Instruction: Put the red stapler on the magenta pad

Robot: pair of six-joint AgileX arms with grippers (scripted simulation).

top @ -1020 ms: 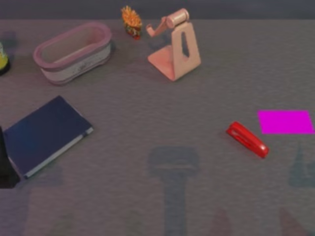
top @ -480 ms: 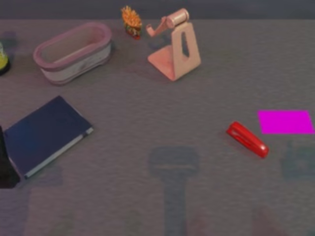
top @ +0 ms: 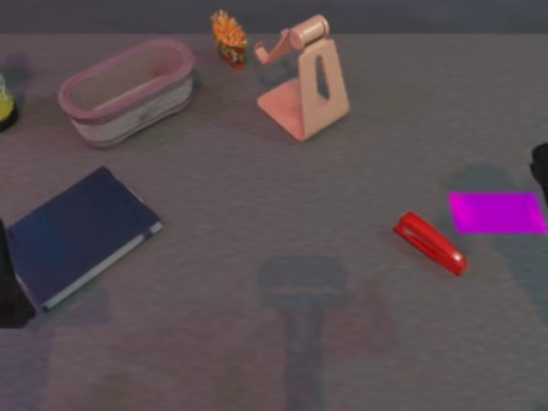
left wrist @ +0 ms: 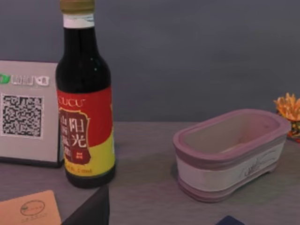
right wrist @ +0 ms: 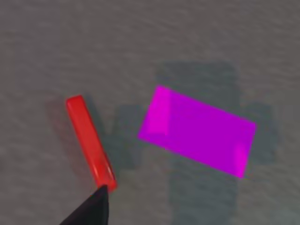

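Nothing of the task is done yet. The red stapler (top: 430, 242) lies on the tabletop (top: 282, 205) just left of the magenta pad (top: 497, 211), apart from it and ungrasped. The right arm (top: 540, 167) shows at the right edge, above the pad; whether its jaws are wide or narrow cannot be told. Grasping, lifting and placing all remain. The left arm (top: 10, 291) sits at the left edge.
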